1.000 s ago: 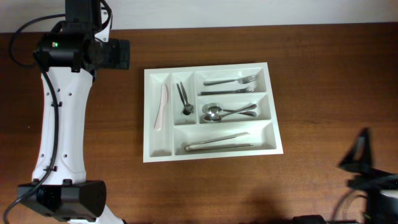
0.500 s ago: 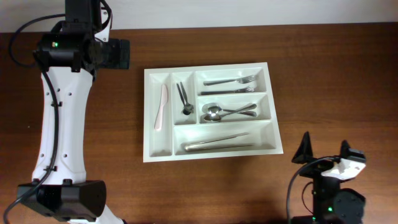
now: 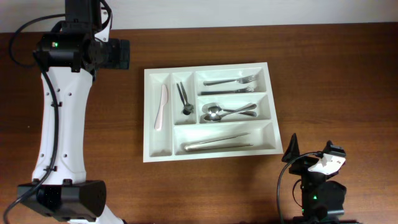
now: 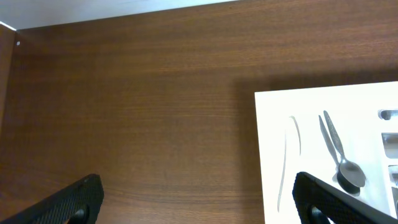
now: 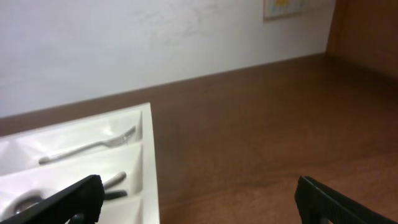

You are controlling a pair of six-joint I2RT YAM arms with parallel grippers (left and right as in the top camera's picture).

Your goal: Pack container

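Note:
The white cutlery tray, the container point(image 3: 211, 153), lies mid-table. It holds a pale knife point(image 3: 161, 107) and dark small spoons point(image 3: 183, 98) in the two narrow upright compartments. Forks point(image 3: 231, 81), spoons point(image 3: 227, 112) and tongs point(image 3: 217, 144) lie in the three long ones. My left gripper point(image 4: 196, 202) is open and empty over bare table left of the tray point(image 4: 323, 106). My right gripper point(image 3: 310, 151) is open and empty, low by the tray's front right corner point(image 5: 147, 163).
The white left arm point(image 3: 59, 112) runs along the table's left side. A white wall point(image 5: 155, 43) stands behind the table's far edge.
The right arm has come in from the lower right corner and moved left toward the tray's front right corner. The left arm and the cutlery have not moved.

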